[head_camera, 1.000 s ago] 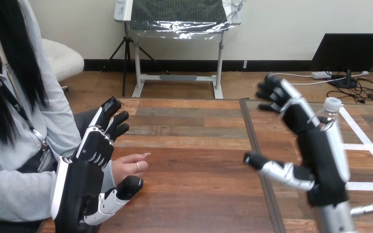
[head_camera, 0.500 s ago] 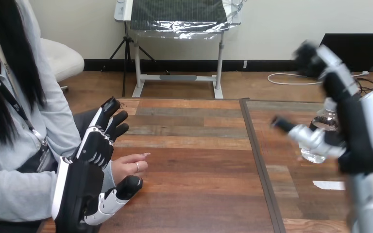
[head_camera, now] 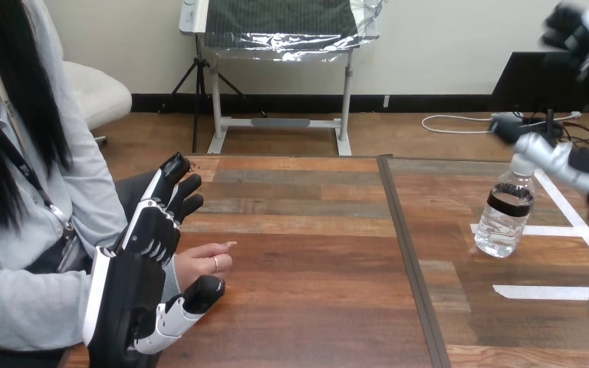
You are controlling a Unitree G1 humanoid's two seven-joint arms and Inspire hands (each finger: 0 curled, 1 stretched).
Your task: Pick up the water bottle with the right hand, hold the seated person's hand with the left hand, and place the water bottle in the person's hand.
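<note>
Water bottle [head_camera: 506,213] stands upright on desk [head_camera: 314,253]. R robot hand [head_camera: 560,157] open, fingers spread, up just above bottle, thumb near its top. L robot hand [head_camera: 149,245] well left of bottle, fingers straight, held up in front of person's hand [head_camera: 208,264], apart from it, thumb below it.

Wood-plank table [head_camera: 307,253], wht tape strips [head_camera: 544,292] rt

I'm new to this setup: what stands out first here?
The robot's left hand, at the near left of the table, is held open above the table, apart from the person's hand. At the right a water bottle stands upright, with the right hand hovering open above it, apart.
</note>
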